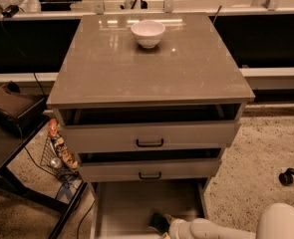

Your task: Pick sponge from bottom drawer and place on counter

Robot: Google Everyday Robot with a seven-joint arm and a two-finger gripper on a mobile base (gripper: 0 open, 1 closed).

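The sponge (157, 222), dark green with a yellowish edge, lies on the floor of the open bottom drawer (126, 203), near its front right. My gripper (167, 226) reaches in low from the right on its white arm and sits right at the sponge. The arm's end hides the contact between them. The counter (146, 63), a glossy grey-brown slab, tops the cabinet above.
A white bowl (148, 33) stands at the back middle of the counter. Two grey-fronted drawers with black handles (150, 143) hang slightly open above the bottom drawer. A dark side table (7, 153) and a wire basket with clutter (59, 153) stand to the left. A chair caster (286, 177) is at the right.
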